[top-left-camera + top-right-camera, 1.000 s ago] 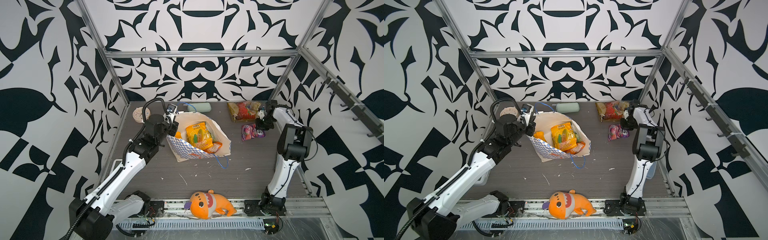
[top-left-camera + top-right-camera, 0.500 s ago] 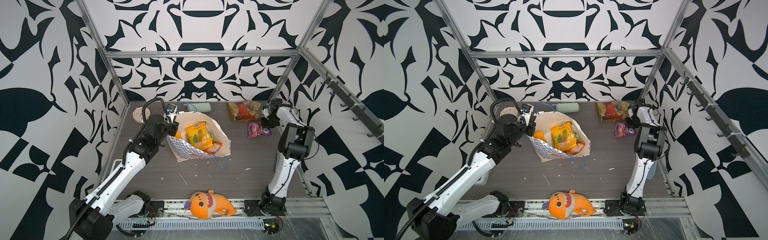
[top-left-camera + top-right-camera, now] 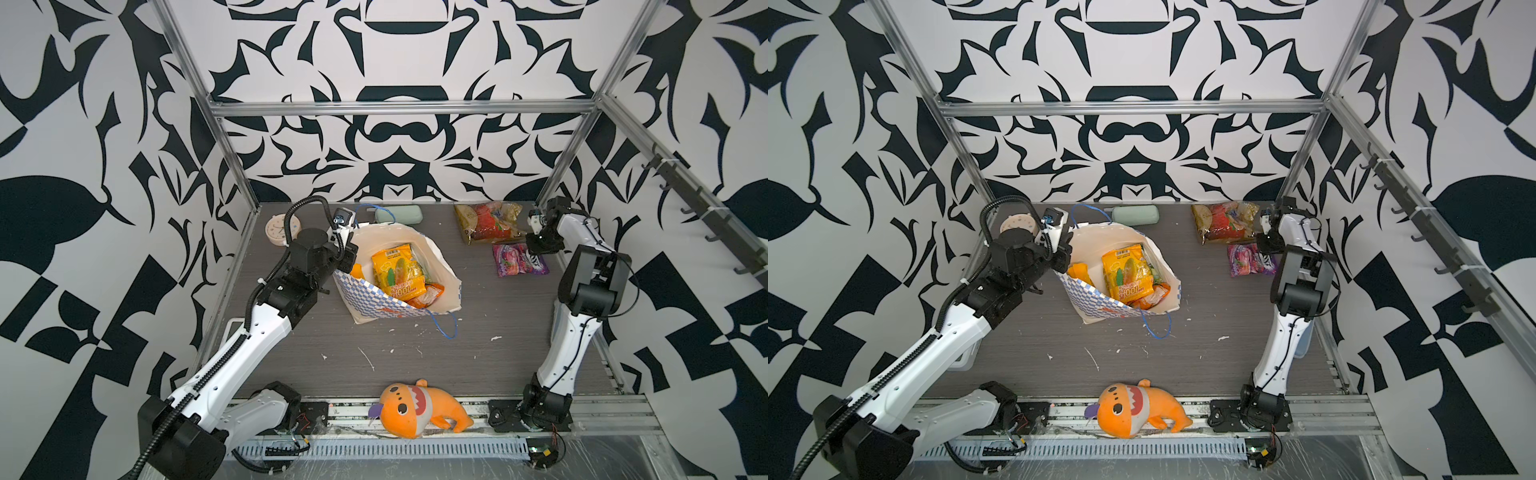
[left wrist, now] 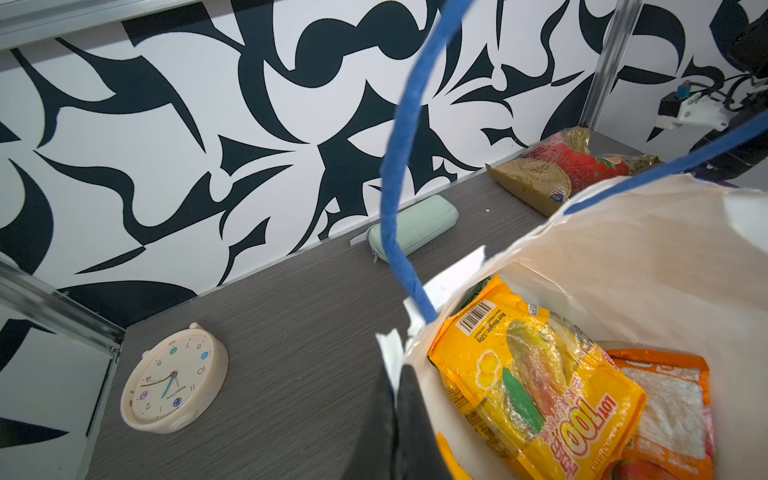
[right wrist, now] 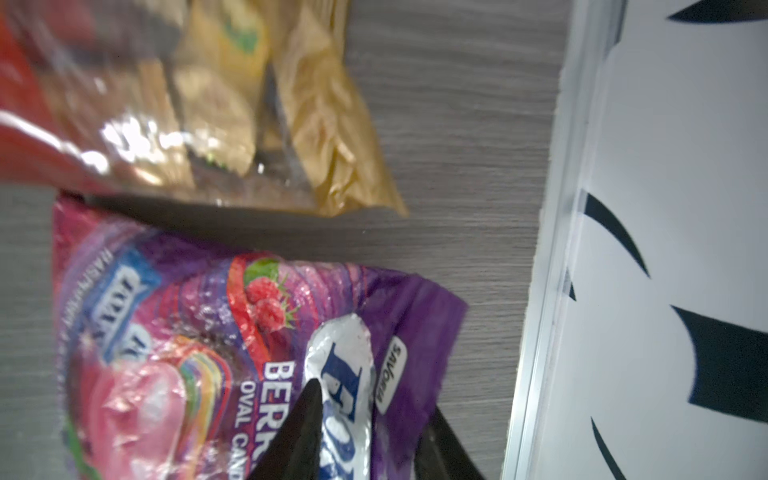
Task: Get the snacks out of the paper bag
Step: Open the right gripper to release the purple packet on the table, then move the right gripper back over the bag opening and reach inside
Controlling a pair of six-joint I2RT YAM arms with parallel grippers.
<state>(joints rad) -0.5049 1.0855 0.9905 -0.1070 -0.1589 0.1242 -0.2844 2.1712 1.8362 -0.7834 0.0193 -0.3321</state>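
The left gripper point(image 4: 395, 399) is pinched shut on the rim of the paper bag point(image 3: 374, 299). The bag leans open with a yellow packet point(image 3: 395, 270) and an orange packet point(image 4: 665, 399) inside. Well right of the bag, the right gripper point(image 5: 374, 405) stands parted astride a purple packet point(image 5: 249, 332) lying flat, gripping nothing. If the thin rim tears or slips, the bag may slump over the packets left inside.

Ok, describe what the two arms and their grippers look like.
Both arms are white shells joined by black round joints on black bases. The left arm carries a black ribbed hose along it; the right arm shows thin black wires. The left gripper and right gripper are black, tapering to points.
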